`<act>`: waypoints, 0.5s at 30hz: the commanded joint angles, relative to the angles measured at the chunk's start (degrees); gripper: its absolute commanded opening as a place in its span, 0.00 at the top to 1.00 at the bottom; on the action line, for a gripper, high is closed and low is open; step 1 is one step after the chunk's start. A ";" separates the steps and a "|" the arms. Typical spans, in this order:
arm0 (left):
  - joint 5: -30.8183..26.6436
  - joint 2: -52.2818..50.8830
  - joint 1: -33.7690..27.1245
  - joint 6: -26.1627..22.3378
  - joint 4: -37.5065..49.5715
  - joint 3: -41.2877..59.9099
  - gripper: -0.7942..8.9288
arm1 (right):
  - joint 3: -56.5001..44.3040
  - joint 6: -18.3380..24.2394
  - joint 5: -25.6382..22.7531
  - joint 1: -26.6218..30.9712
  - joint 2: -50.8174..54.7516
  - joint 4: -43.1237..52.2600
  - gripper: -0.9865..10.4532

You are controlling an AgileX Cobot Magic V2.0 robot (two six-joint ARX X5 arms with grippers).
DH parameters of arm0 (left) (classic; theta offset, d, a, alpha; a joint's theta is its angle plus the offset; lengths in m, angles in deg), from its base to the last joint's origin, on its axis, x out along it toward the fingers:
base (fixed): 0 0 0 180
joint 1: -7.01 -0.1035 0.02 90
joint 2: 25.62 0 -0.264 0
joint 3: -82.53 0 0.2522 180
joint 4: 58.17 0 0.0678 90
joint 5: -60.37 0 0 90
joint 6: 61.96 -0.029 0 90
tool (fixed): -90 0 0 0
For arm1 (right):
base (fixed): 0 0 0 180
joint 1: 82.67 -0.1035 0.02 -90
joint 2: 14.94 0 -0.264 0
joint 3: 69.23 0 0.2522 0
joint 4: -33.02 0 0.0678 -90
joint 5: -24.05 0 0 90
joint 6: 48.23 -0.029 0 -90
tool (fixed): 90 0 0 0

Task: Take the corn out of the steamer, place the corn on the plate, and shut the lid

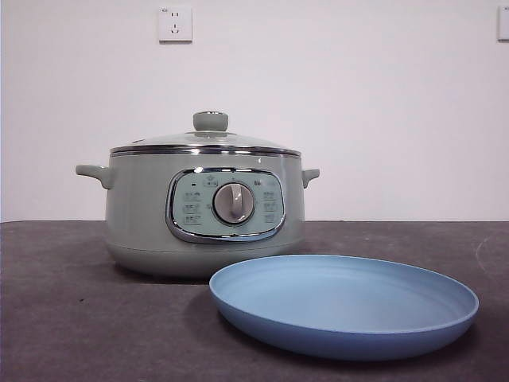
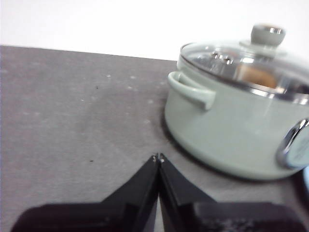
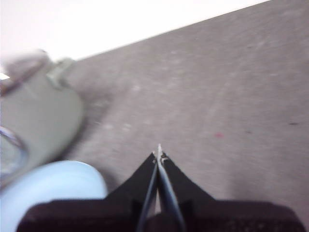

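- We saw the steamer (image 1: pixel 205 211) standing on the dark grey table (image 1: pixel 64 318), control panel and silver dial (image 1: pixel 234 204) facing the front camera
- The lid (image 1: pixel 208 140) sat on the steamer, chrome rim seated all round as far as we could see, green knob upright on top
- The corn (image 2: pixel 257 76) showed only in the left wrist view: an orange-yellow patch behind the lid glass, inside the pot; blurry, so we took it for the corn with some reserve
- The plate (image 1: pixel 350 328) lay flat on the table just in front of the steamer and off toward its dial-right side, near it; we could not tell whether they touched
- Left gripper (image 2: pixel 158 157) hung over bare table on the steamer's handle side, well apart from the pot, jaws pressed together, holding nothing
- Right gripper (image 3: pixel 159 151) hung over bare table beside the plate (image 3: pixel 48 188) and steamer (image 3: pixel 38 116), jaws together, nothing between them; that view was smeared
- Neither arm showed in the front view
- A wall socket (image 1: pixel 175 24) sat on the white wall behind
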 commanded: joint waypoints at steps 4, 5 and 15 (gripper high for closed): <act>0.37 0.17 -0.15 6.82 -0.57 -6.64 0.92 | 4.00 -5.88 3.26 -0.02 -0.46 6.40 0.92; 0.42 0.39 -0.15 6.99 -1.33 -8.24 0.92 | 5.25 -5.88 3.39 -0.02 -0.98 6.40 0.92; 5.86 8.57 -0.15 6.91 -6.95 -23.34 0.92 | 21.62 -4.63 12.50 -0.04 -16.15 5.01 0.92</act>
